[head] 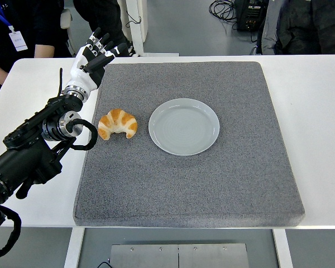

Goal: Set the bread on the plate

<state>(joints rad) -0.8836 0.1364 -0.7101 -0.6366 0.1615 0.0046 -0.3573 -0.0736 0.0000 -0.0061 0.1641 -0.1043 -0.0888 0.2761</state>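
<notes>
Bread (118, 123) lies on the grey mat (212, 184) covering the table (318, 111), just left of the empty plate (183, 126) and not touching it. Left hand (96, 56) hovers at the mat's far left corner, fingers spread, holding nothing.

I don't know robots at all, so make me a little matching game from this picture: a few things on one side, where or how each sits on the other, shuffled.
Things:
1. croissant
2. plate
3. left hand
4. grey mat

Descriptions:
A. empty, near the mat's middle
B. raised, fingers spread, at the mat's far left corner
C. lying on the mat, just left of the plate
D. covering most of the white table

Pairs: 1-C, 2-A, 3-B, 4-D
</notes>
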